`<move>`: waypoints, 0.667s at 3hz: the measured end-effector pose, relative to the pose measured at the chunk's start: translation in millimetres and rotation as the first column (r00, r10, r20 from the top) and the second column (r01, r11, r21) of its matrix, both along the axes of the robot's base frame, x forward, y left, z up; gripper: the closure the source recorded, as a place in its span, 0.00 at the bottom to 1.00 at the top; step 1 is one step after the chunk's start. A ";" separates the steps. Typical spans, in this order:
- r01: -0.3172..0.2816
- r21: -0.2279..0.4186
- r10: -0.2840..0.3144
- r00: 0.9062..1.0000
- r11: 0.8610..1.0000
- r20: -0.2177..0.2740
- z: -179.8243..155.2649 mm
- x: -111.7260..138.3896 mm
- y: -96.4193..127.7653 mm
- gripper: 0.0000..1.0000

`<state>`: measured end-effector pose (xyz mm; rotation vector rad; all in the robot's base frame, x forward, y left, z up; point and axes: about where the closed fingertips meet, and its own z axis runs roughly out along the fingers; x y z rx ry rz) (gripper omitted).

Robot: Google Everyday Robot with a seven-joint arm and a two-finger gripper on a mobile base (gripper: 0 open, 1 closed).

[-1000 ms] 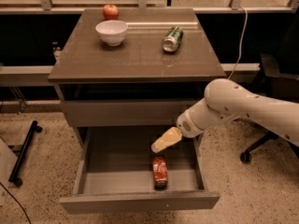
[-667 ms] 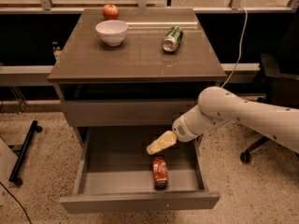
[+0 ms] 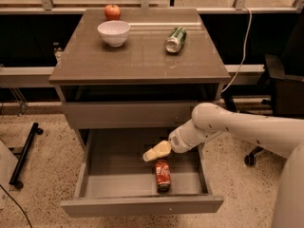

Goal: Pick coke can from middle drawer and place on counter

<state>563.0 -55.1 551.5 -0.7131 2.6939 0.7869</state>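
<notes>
The coke can, red with white lettering, lies on its side on the grey floor of the open middle drawer, near its front right. My gripper hangs inside the drawer just above and slightly left of the can's far end, on the white arm coming in from the right. The counter is the glossy grey-brown top of the cabinet above.
On the counter stand a white bowl and a red apple at the back left, and a green can lies on its side at the back right. The shallower drawer front sits above. A black office chair stands at the right.
The gripper has moved left and a little lower inside the drawer, closer to the coke can. The can has not moved.
</notes>
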 end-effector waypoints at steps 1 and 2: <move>0.054 -0.020 -0.055 0.997 0.998 -0.050 -34.2 4.8 5.0 0.00; 0.106 -0.077 -0.114 0.988 0.991 -0.105 -69.0 7.2 6.9 0.00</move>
